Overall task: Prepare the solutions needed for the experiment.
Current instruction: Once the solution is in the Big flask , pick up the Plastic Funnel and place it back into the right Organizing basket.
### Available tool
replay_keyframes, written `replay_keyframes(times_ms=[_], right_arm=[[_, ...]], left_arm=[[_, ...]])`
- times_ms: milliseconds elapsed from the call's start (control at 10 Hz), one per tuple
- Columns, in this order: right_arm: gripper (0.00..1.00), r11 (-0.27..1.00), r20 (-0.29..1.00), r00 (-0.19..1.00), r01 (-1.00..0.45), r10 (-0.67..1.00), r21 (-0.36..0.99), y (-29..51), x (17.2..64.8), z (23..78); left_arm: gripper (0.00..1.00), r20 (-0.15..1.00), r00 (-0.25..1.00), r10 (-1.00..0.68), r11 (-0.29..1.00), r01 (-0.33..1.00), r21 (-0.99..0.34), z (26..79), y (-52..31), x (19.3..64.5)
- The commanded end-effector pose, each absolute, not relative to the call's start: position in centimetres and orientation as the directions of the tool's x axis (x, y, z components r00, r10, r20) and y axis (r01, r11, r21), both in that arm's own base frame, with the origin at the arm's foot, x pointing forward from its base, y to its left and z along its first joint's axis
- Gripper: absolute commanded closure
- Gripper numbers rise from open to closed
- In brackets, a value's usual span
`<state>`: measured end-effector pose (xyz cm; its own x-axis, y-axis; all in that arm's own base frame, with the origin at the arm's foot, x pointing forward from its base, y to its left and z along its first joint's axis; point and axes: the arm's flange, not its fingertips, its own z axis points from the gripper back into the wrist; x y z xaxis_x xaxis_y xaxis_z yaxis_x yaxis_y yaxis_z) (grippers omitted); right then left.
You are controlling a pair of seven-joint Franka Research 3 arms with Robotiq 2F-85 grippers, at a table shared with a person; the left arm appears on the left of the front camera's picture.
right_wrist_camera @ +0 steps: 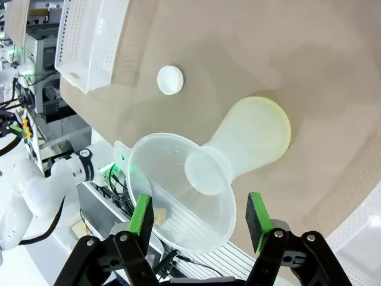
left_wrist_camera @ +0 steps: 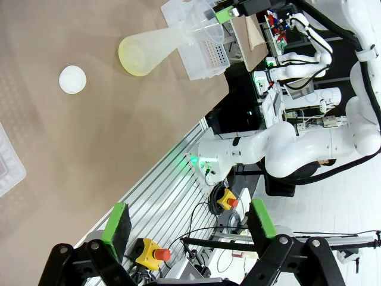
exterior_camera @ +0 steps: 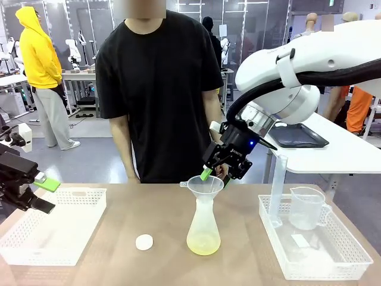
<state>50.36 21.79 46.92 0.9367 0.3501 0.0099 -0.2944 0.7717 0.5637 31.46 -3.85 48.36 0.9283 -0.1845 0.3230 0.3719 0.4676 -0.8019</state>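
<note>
flask [exterior_camera: 203, 226] stands mid table [exterior_camera: 119, 265], little pale yellow solution [exterior_camera: 203, 243] at its bottom. clear funnel [exterior_camera: 202, 186] sits in flask neck. right gripper [exterior_camera: 215, 176] at funnel rim, jaws apart, one green pad over funnel mouth, other outside rim; cannot tell if pad touches. left gripper [exterior_camera: 46, 195] wide open, holds nothing, near left basket [exterior_camera: 71, 238]. white cap [exterior_camera: 144, 242] near flask. jug [exterior_camera: 306, 207], cylinder [exterior_camera: 277, 190] in right basket [exterior_camera: 351, 256]. print on right gripper too small to read
</note>
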Motion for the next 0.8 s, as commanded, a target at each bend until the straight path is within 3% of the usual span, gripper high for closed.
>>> replay_keyframes(times_ms=[0,100,200,500,600,700], right_arm=[[0.21,0.763,-0.001,0.921,-0.322,0.390,0.561,22.39,51.17,46.89],[0.27,0.762,-0.013,0.918,-0.321,0.395,0.562,22.60,51.29,46.55],[0.41,0.769,-0.021,0.918,-0.318,0.395,0.554,22.67,51.26,46.44],[0.67,0.781,-0.034,0.926,-0.297,0.377,0.550,22.39,51.07,46.27],[0.81,0.783,-0.035,0.929,-0.288,0.368,0.552,22.08,50.95,46.30],[0.86,0.785,-0.042,0.929,-0.286,0.367,0.550,21.92,50.89,46.29]], left_arm=[[0.00,0.344,0.921,-0.184,0.440,0.390,-0.809,48.44,-4.10,31.69],[0.00,0.344,0.921,-0.184,0.440,0.390,-0.809,48.44,-4.10,31.69],[0.00,0.344,0.921,-0.184,0.440,0.390,-0.809,48.44,-4.10,31.69],[0.00,0.344,0.921,-0.184,0.440,0.390,-0.809,48.44,-4.10,31.69],[0.00,0.344,0.921,-0.184,0.440,0.390,-0.809,48.44,-4.10,31.69],[0.00,0.344,0.921,-0.184,0.440,0.390,-0.809,48.44,-4.10,31.69]])
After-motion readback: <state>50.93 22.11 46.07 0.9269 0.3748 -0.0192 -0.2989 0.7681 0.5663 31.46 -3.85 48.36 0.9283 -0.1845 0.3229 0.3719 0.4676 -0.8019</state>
